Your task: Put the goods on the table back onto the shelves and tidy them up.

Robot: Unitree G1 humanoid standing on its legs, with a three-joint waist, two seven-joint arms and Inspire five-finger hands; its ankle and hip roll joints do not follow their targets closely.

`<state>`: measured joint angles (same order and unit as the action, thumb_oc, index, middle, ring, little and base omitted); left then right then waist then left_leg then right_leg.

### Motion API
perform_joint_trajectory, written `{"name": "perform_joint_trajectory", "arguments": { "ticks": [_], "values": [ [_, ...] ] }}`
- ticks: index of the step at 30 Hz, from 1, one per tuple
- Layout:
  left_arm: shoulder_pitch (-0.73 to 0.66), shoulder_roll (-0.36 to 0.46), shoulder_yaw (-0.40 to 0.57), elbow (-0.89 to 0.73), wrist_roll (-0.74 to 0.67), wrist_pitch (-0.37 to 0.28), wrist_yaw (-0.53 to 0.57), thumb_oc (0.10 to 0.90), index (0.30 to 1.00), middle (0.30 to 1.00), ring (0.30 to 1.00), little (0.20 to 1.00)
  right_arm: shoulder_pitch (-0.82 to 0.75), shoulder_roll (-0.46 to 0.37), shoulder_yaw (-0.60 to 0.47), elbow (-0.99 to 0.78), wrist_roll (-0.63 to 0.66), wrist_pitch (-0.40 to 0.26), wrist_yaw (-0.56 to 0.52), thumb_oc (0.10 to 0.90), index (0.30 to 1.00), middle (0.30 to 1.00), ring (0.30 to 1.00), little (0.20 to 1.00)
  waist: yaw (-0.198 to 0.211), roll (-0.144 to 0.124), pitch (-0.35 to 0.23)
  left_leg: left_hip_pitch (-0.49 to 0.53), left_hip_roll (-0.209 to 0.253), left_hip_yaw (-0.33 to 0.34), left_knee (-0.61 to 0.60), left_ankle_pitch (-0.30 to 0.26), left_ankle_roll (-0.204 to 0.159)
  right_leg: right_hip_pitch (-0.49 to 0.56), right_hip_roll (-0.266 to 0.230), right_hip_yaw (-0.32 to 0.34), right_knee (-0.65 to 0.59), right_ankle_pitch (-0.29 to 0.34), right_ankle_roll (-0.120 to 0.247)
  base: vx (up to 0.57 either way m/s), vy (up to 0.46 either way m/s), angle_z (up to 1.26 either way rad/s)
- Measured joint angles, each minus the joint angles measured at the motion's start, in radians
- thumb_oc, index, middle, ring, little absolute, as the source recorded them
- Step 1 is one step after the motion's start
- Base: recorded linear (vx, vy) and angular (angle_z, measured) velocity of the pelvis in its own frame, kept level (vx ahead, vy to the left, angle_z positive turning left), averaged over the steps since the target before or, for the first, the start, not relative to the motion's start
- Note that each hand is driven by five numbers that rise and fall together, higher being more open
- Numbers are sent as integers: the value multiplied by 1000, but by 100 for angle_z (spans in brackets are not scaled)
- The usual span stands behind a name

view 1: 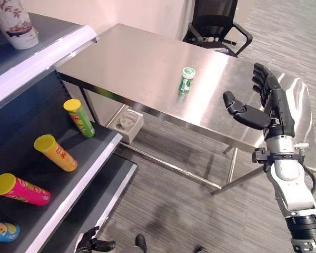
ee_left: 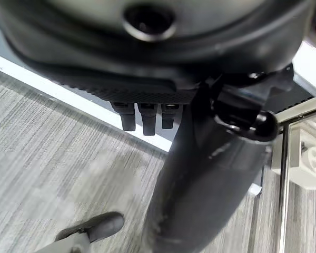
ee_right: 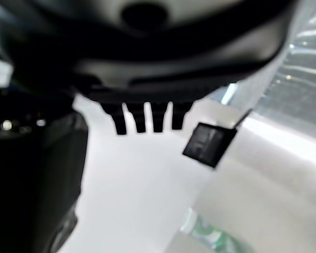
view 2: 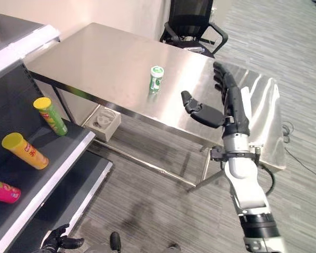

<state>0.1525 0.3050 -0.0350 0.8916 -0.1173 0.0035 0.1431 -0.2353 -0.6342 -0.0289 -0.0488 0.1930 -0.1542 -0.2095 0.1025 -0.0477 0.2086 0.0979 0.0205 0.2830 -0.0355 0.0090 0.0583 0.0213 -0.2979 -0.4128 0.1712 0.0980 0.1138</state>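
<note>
A small green-and-white can (view 1: 187,79) stands upright on the steel table (view 1: 131,58), near its front edge. My right hand (view 1: 275,108) hovers open to the right of the can, about a hand's length away, fingers straight and thumb pointing toward it. The right wrist view catches the can (ee_right: 210,234) past that hand's fingers (ee_right: 147,121). My left hand (view 1: 92,243) hangs low by the shelf's foot, fingers relaxed and holding nothing. The shelf (view 1: 89,163) on the left holds upright tubes: green (view 1: 80,118), yellow (view 1: 55,153), pink (view 1: 20,190), blue (view 1: 2,231).
A white flowered cup (view 1: 15,21) stands on the top shelf board. A black office chair (view 1: 216,26) sits behind the table. Under the table, a white box (view 1: 127,124) rests on the grey floor. Open floor lies between shelf and table.
</note>
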Motion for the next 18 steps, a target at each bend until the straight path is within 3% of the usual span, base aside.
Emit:
{"name": "perform_joint_trajectory", "arguments": {
  "ticks": [1, 2, 3, 4, 5, 6, 8, 9, 10, 11, 14, 18],
  "values": [
    [-20, -26, 4, 16, 3, 4, -3, 800, 900, 900, 900, 900, -1, -11, -16, 4, -10, -8, 8, 800, 900, 900, 900, 900, -2, 44, 6, 15, 39, -72, -27, -17, -43, -120, -10, 100, 180, -85, 101, 85, -57, 4],
    [-43, -31, -2, 25, 3, 13, -2, 800, 900, 900, 900, 900, 70, -15, -66, -25, -15, -11, 6, 800, 900, 900, 900, 900, -12, 52, 5, -7, 50, -100, -16, -14, -43, -150, 5, 202, 69, -133, 152, 89, -56, 55],
    [-27, -13, 7, 22, 2, 0, -1, 800, 900, 900, 900, 900, 82, -10, -57, -19, -15, 18, -1, 800, 900, 900, 900, 900, -54, 16, 12, 8, 43, -123, -36, 12, -70, -157, -25, 222, -125, -20, 98, 96, -56, 79],
    [-14, 10, 7, 21, 3, 0, -4, 800, 900, 900, 900, 900, 86, -1, -42, -4, -15, 24, -3, 800, 900, 900, 900, 900, -61, -26, 8, 33, 29, -128, -52, 13, -84, -159, -32, 222, -131, 60, 67, 96, -56, 66],
    [-1, 37, 4, 16, 4, 0, -3, 800, 900, 900, 900, 900, 109, 9, -41, -2, -17, 25, -3, 800, 900, 900, 900, 900, -63, -74, -15, 38, 24, -136, -56, -10, -104, -151, -33, 230, -142, 14, 89, 0, 0, 46],
    [4, 56, 2, 26, 10, -2, -2, 800, 900, 900, 900, 900, 131, 19, -46, 1, -19, 24, -3, 800, 900, 900, 900, 900, -63, -115, -38, 38, 10, -155, -53, -15, -127, -140, -22, 259, -172, 35, 86, 0, 0, 40],
    [1, 38, -9, 34, 20, 0, -5, 800, 900, 900, 900, 900, 109, 18, -51, 5, -19, 27, -11, 800, 900, 900, 900, 900, -56, -102, -39, 14, 48, -153, -11, -25, -114, -140, 16, 239, -185, 45, 79, 0, 0, 8],
    [5, 23, -20, 32, 22, 1, -8, 800, 900, 900, 900, 900, 92, 17, -53, 3, -19, 27, -11, 800, 900, 900, 900, 900, -57, -87, -41, -2, 70, -154, 9, -34, -122, -138, 41, 233, -204, 51, 73, 0, 0, -9],
    [19, -1, -26, 32, 22, 1, -14, 800, 900, 900, 900, 900, 81, 16, -59, 4, -19, 27, -13, 800, 900, 900, 900, 900, -58, -76, -40, -7, 88, -155, 3, -40, -152, -132, 63, 230, -232, 116, 49, 0, 0, -10],
    [21, -10, -21, 29, 20, 0, -12, 800, 900, 900, 900, 900, 81, 17, -58, 5, -19, 28, -13, 800, 900, 900, 900, 900, -55, -69, -39, 1, 97, -152, -11, -37, -161, -121, 74, 228, -250, 126, 41, 0, 0, -5],
    [17, -13, -22, 29, 22, 1, -15, 800, 900, 900, 900, 900, 81, 16, -57, 5, -19, 29, -12, 800, 900, 900, 900, 900, -57, -52, -28, 35, 102, -143, -42, -27, -178, -98, 84, 227, -262, 145, 21, 0, 0, -7],
    [10, -13, -2, 30, 22, 1, -16, 800, 900, 900, 900, 900, 81, 17, -56, 4, -19, 29, -12, 800, 900, 900, 900, 900, -58, -52, -28, 56, 87, -126, -50, -34, -179, -93, 74, 223, -262, 164, -2, 0, 0, -10]
  ]
}}
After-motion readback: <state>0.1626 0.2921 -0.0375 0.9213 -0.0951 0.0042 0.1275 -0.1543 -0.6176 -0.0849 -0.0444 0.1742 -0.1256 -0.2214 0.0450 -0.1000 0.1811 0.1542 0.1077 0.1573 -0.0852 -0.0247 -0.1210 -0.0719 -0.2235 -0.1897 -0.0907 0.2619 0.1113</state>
